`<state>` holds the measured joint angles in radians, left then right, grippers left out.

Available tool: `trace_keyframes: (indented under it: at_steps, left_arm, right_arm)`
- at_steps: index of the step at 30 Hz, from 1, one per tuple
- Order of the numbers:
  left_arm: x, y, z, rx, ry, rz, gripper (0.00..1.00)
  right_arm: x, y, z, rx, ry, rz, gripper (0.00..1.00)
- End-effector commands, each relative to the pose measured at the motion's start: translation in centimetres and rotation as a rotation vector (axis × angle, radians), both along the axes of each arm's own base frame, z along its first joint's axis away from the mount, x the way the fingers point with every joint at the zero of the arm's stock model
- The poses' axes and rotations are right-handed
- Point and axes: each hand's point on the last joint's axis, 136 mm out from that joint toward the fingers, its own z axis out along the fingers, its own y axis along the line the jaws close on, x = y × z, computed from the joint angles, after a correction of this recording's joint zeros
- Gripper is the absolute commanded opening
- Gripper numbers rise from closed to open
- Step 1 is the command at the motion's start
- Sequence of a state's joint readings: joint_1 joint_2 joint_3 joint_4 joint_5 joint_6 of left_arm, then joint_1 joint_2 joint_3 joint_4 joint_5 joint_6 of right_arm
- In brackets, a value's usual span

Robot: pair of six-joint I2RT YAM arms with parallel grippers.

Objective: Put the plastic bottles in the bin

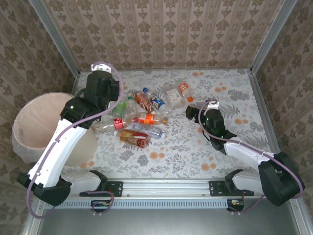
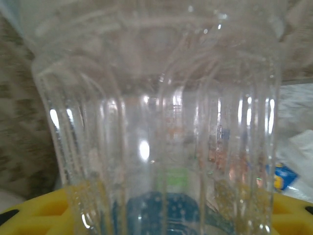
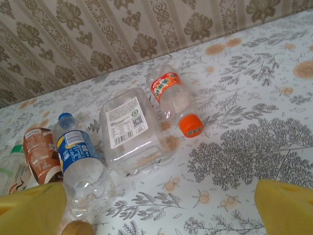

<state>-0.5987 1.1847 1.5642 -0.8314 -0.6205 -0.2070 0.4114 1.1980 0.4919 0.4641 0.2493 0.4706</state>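
The left gripper (image 1: pixel 117 96) is straddling a clear ribbed plastic bottle (image 2: pixel 161 122), whether clamped I cannot tell, the right gripper (image 3: pixel 159 208) is gaping wide, and labelled plastic bottles (image 1: pixel 146 118) are lying near the round pale-pink bin (image 1: pixel 36 122)

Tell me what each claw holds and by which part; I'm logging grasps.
Left claw seems clamped on a clear ribbed bottle, around its body. Right claw is open, holding nothing.
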Motion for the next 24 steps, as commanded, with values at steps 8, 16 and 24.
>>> trace_keyframes:
  at_steps: [8,16,24]
  left_arm:
    - [-6.0,13.6,3.9,0.229,-0.071,0.469,0.51]
    - [-8.1,19.4,0.9,0.220,0.051,0.649,0.52]
    - [-10.1,23.3,-3.1,0.106,0.166,0.770,0.47]
  right_arm:
    - [1.5,0.2,2.5,-0.020,-0.030,0.011,1.00]
    - [2.2,0.7,2.4,0.013,-0.008,0.013,1.00]
    - [3.0,0.4,3.3,0.024,-0.005,0.009,1.00]
